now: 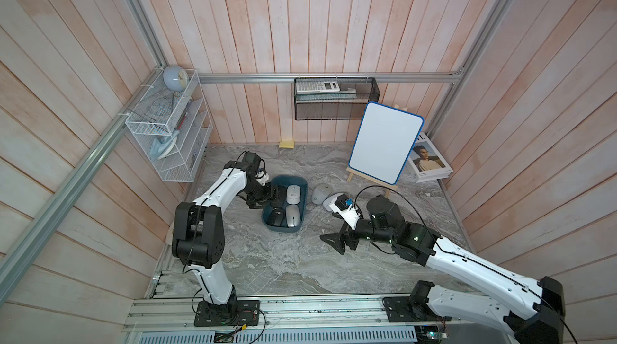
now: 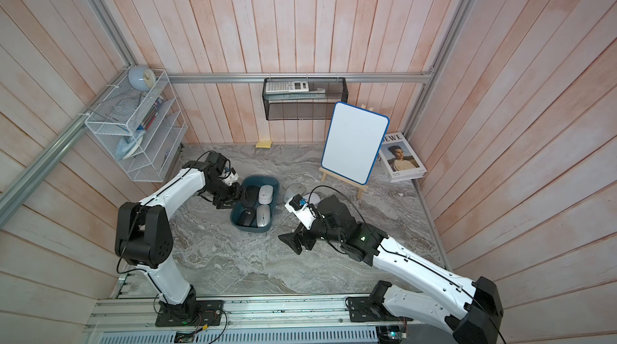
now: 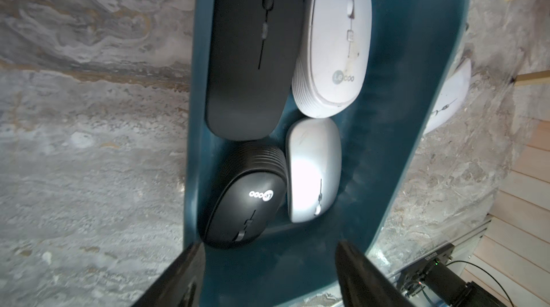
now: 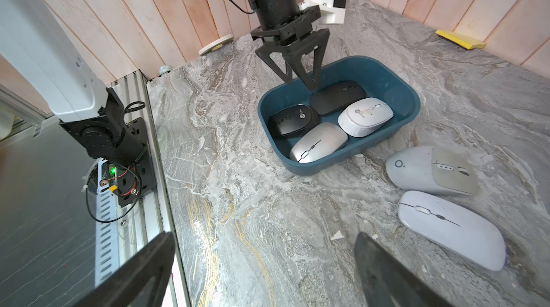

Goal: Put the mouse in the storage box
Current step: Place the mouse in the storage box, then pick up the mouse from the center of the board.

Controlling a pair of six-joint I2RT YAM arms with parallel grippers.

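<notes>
Right wrist view, with the back wall taken as 12 o'clock, finds the left gripper (image 4: 299,81) at the 9 o'clock rim of the dark teal-blue plastic storage box (image 4: 324,164). Its black fingers (image 3: 178,278) stand apart with nothing between them, tips just above the flat black mouse (image 4: 339,97); whether one touches it I cannot tell. Four mice lie packed side by side inside the box: that flat black one at 11 o'clock, a white ribbed mouse (image 4: 366,115) at 1 o'clock, a rounded black mouse (image 4: 293,121) at 7 o'clock and a silver mouse (image 4: 320,141) at 5 o'clock. Outside, at the box's 3 o'clock on the grey marbled tabletop (image 4: 238,216), rest a pale grey mouse with beige buttons (image 4: 428,170) and, just beside it, a flat white mouse (image 4: 452,228); the box's wall stands between them and the left fingers. At the box's 4 o'clock the right gripper (image 1: 332,243) hangs over the tabletop, fingers (image 4: 143,275) spread wide, holding nothing, near the flat white mouse but apart from it. Around stand a white wire rack (image 1: 170,132) at 10 o'clock, a yellow sticky pad (image 1: 286,144) at 12 o'clock, a black wire-mesh basket (image 1: 335,105) on the back wall, and a blue-framed whiteboard on a wooden easel (image 1: 385,143) at 2 o'clock.
</notes>
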